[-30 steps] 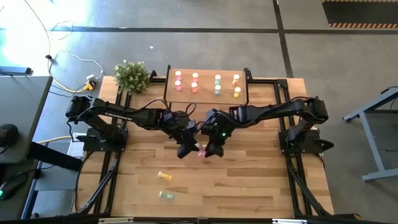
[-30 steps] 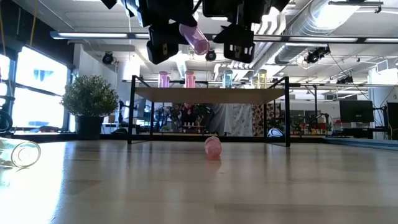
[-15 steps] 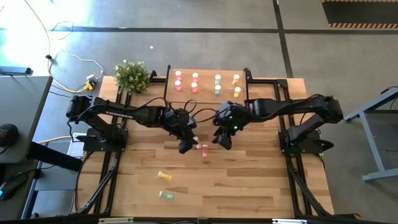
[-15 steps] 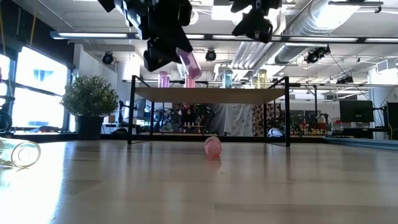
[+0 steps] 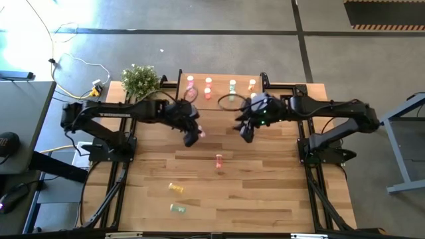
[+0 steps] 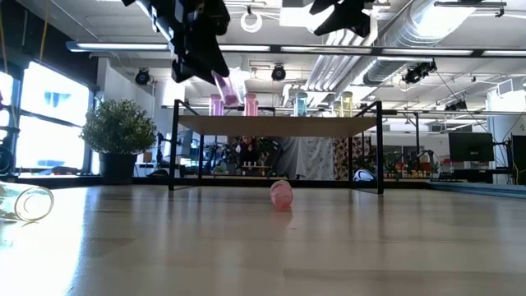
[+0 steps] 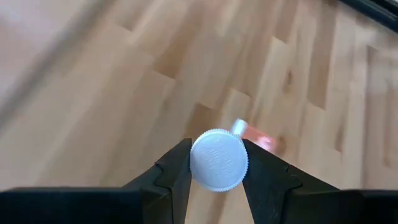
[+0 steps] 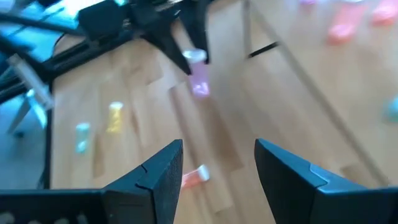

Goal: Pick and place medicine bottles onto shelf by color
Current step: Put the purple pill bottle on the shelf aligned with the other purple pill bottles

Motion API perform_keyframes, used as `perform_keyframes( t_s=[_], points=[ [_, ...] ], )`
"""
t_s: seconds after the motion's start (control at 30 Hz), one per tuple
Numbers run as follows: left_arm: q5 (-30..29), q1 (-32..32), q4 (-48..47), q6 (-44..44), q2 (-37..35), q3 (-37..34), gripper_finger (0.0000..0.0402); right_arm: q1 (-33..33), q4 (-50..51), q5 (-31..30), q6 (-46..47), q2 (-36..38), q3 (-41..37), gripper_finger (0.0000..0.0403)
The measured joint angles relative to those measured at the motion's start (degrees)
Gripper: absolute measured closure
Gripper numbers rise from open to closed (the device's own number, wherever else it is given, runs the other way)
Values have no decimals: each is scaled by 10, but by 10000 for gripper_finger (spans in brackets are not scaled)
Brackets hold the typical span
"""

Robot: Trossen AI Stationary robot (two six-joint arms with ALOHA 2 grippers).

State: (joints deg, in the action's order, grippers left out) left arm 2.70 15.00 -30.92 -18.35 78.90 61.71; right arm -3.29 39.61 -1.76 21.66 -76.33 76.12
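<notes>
Aloft, left end effector (image 7: 216,180) clamps a pink bottle (image 6: 225,87) (no readable label); right end effector (image 8: 217,168) gapes.

You see a pink bottle (image 6: 225,87) with a ridged white cap (image 7: 218,160) between black fingers (image 7: 171,177). The counter (image 5: 265,192) is pale striped wood; a red-orange bottle (image 5: 218,161) lies there.

Potted plant (image 5: 140,81) — back-left table corner; cables (image 5: 80,66) on floor
</notes>
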Motion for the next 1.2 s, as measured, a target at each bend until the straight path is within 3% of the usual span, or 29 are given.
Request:
perform_keyframes(
  t_s=[0.23,0.47,0.73,1.2],
  points=[
    [-46,48,-46,52,-69,6,287,-35,-1,-30,3,10,0,213],
    [-112,109,-149,155,-88,90,287,-67,0,-42,29,10,0,213],
    [-117,160,-195,261,-54,164,287,-96,0,-72,55,10,0,213],
    [-88,162,-246,336,56,184,287,-120,0,-72,69,10,0,213]
  ],
)
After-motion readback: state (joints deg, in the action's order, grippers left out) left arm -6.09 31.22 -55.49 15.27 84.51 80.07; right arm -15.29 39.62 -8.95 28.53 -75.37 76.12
